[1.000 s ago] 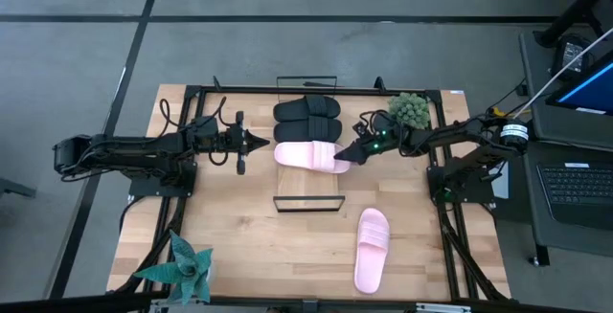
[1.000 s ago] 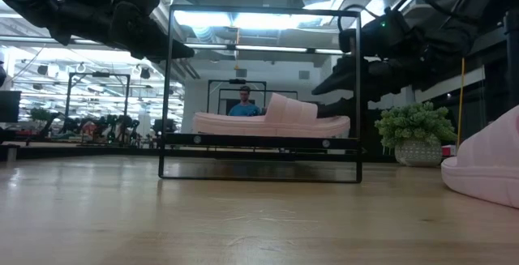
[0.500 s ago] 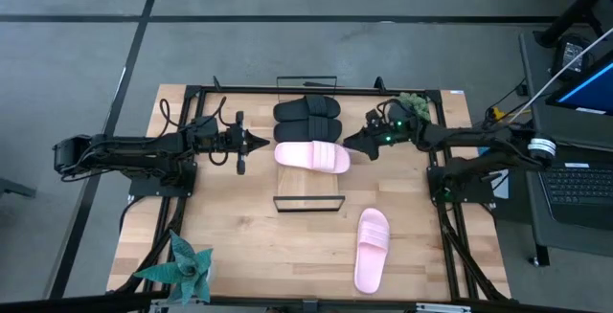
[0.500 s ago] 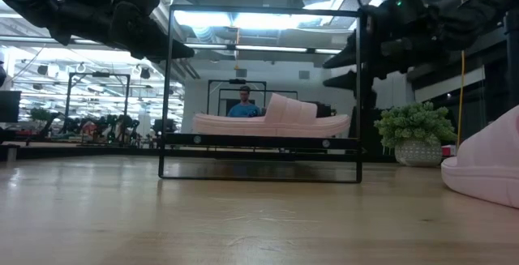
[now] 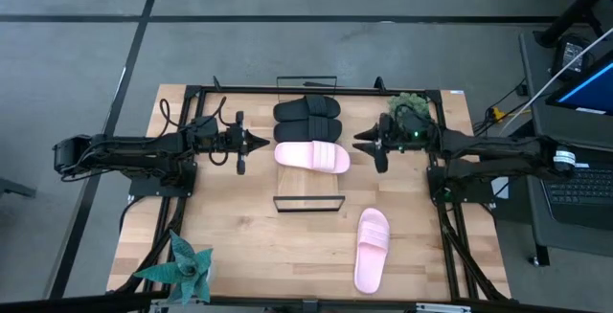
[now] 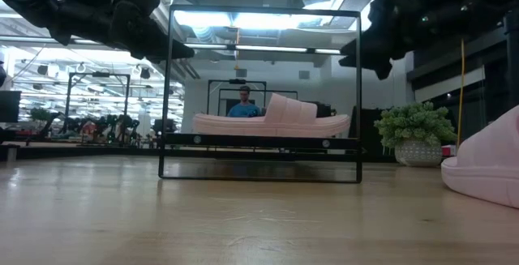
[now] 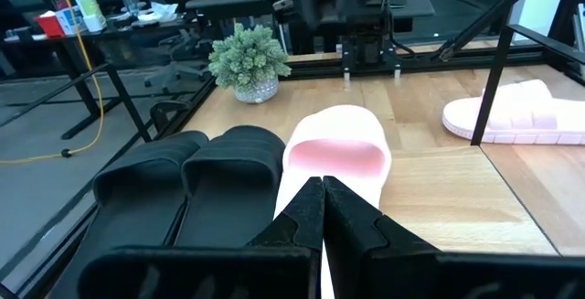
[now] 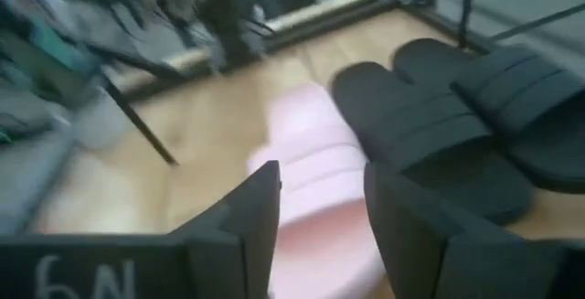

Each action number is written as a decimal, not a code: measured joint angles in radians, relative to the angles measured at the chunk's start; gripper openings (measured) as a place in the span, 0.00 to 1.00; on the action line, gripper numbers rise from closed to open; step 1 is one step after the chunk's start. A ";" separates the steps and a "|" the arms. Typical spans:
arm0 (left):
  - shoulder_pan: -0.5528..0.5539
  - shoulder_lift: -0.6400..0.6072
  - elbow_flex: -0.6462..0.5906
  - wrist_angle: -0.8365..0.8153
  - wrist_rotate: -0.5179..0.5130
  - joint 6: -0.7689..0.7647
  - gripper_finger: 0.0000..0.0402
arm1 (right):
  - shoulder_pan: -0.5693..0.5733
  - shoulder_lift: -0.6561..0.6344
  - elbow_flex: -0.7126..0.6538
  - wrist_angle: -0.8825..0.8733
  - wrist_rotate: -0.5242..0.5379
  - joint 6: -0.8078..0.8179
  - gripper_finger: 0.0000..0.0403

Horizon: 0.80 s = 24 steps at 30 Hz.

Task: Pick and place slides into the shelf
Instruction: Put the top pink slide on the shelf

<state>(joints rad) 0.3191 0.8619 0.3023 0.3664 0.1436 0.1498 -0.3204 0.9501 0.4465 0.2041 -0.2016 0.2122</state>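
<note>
Two black slides (image 5: 308, 118) and one pink slide (image 5: 312, 156) lie side by side, soles down, on the shelf (image 5: 306, 187), between its black wire rails. A second pink slide (image 5: 372, 248) rests sole down on the table near the right front. My left gripper (image 5: 261, 143) hovers shut just left of the shelved pink slide (image 7: 336, 148), above its level. My right gripper (image 5: 370, 145) is open, off that slide's right end (image 8: 320, 185), raised and apart from it (image 6: 365, 54).
A small potted plant (image 5: 412, 108) stands at the far right, close behind my right arm. A spiky green plant (image 5: 184, 267) sits at the near left corner. Bare shelf board remains between the pink slide and the near rail (image 5: 308, 204). A person shows in the room beyond (image 6: 245, 101).
My right gripper has drawn back from the shelved pink slide's right end toward the table's right edge and has risen. The pink slide stays flat on the shelf.
</note>
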 joint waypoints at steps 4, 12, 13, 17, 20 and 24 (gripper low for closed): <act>0.000 0.000 0.000 0.000 0.000 -0.013 0.00 | 0.100 -0.012 0.000 -0.054 0.206 -0.087 0.34; 0.000 0.000 0.000 0.000 -0.002 -0.015 0.00 | 0.178 -0.010 0.000 -0.133 0.351 -0.069 0.16; 0.000 0.000 0.000 0.000 -0.002 -0.023 0.00 | 0.178 -0.006 0.000 -0.142 0.351 -0.054 0.14; 0.000 0.000 0.000 0.000 -0.002 -0.064 0.00 | 0.191 0.025 0.000 -0.142 0.370 -0.088 0.03; 0.000 0.000 0.000 0.000 -0.003 -0.070 0.00 | 0.212 0.041 0.000 -0.146 0.466 -0.172 0.02; 0.000 0.000 0.000 -0.001 -0.003 -0.093 0.00 | 0.220 0.042 0.000 -0.161 0.450 -0.161 0.01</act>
<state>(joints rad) 0.3191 0.8619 0.3021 0.3655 0.1410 0.0568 -0.1008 0.9916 0.4465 0.0429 0.2480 0.0509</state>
